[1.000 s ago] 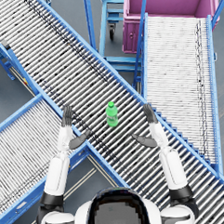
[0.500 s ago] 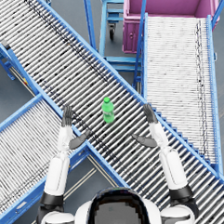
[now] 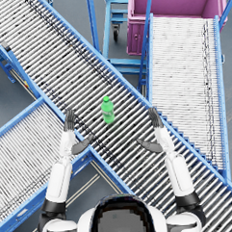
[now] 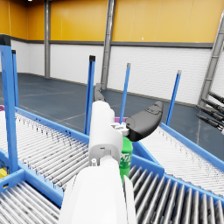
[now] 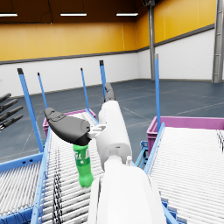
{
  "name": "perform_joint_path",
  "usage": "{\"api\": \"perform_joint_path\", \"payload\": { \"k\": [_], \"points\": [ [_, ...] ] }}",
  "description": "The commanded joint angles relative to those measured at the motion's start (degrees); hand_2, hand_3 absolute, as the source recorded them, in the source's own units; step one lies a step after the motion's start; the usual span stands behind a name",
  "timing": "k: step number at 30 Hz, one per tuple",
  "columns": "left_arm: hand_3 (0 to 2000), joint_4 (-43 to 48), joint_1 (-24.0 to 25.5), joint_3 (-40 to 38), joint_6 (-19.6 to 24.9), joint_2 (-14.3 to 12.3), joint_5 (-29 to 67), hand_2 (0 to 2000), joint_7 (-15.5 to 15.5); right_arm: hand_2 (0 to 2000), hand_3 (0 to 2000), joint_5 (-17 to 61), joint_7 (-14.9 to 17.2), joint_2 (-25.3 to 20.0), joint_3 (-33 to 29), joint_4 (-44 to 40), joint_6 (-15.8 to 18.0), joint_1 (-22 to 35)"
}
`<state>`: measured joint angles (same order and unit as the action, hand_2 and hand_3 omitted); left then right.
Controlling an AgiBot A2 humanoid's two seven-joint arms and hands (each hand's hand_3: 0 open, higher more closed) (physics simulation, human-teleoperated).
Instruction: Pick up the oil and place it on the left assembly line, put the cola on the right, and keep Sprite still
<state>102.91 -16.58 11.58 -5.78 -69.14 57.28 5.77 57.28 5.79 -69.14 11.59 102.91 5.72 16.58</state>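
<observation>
A green Sprite bottle (image 3: 107, 110) stands upright on the long diagonal roller conveyor (image 3: 62, 58), between my two hands and a little beyond them. My left hand (image 3: 73, 134) is raised over the belt's near-left edge, fingers spread, holding nothing. My right hand (image 3: 153, 134) mirrors it on the other side, also spread and holding nothing. Neither touches the bottle. In the left wrist view the bottle (image 4: 126, 158) shows just past my left hand (image 4: 139, 123). In the right wrist view the bottle (image 5: 83, 167) stands below my right hand (image 5: 70, 127). No oil or cola is in view.
A second roller line (image 3: 183, 80) runs along the right, ending at a pink bin (image 3: 179, 6). Another roller line (image 3: 21, 149) lies at the lower left. Blue frame rails (image 3: 91, 23) and upright posts border the belts.
The Sprite bottle has travelled a short way up the diagonal belt, away from me and slightly left. Both hands have stayed where they were.
</observation>
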Motion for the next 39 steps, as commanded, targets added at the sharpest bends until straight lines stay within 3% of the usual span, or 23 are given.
{"api": "perform_joint_path", "payload": {
  "k": [1, 39],
  "points": [
    [0, 0.00, 0.00, 0.00, 0.00, 0.00, 0.00, 0, 0.00, 0, 0, 0.00, 0.00, 0.00, 0.00, 0.00, 0.00, 0.00],
    [0, 0.00, 0.00, 0.00, 0.00, 0.00, 0.00, 0, 0.00, 0, 0, 0.00, 0.00, 0.00, 0.00, 0.00, 0.00, 0.00]
  ]
}}
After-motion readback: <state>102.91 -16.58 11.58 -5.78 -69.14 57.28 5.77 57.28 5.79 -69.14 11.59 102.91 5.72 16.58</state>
